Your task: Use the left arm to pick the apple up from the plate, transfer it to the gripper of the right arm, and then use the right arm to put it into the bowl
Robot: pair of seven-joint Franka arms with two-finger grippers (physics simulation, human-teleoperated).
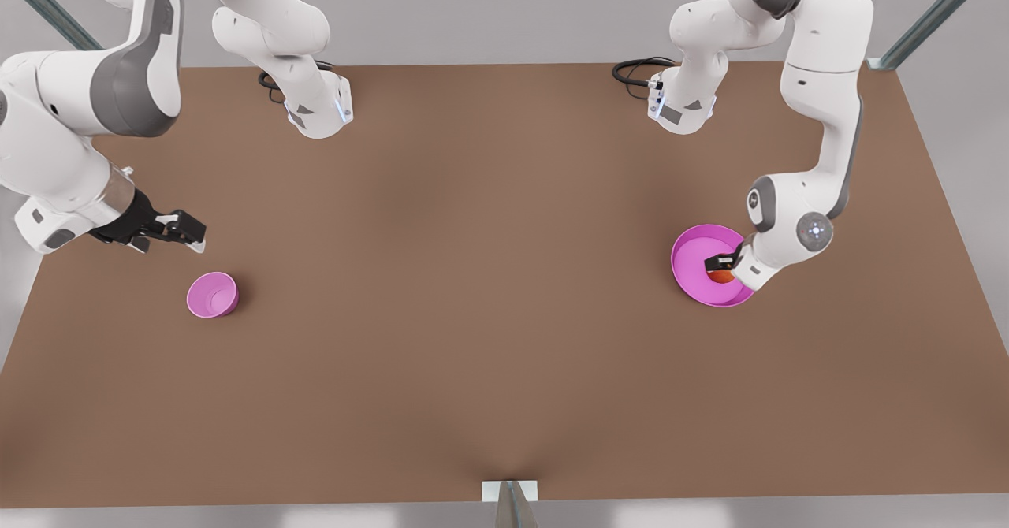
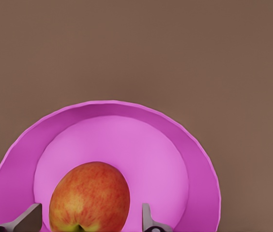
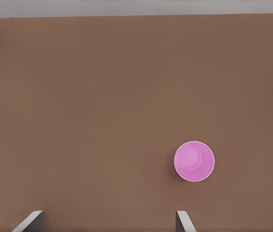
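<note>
Plain brown tabletop [image 1: 489, 291] lying wide and matte, pale grey wall [image 1: 489, 8] running behind its far edge, slanted grey-green metal struts [image 1: 938, 16] rising at both far corners, small light bracket [image 1: 510, 490] sitting at the near edge's middle, soft even light falling.

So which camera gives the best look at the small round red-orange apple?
The left wrist view: the small round red-orange apple sits large and unobstructed on the wide shallow magenta-pink plate, between the open left gripper fingers. In the front view the apple is a sliver behind that gripper.
</note>
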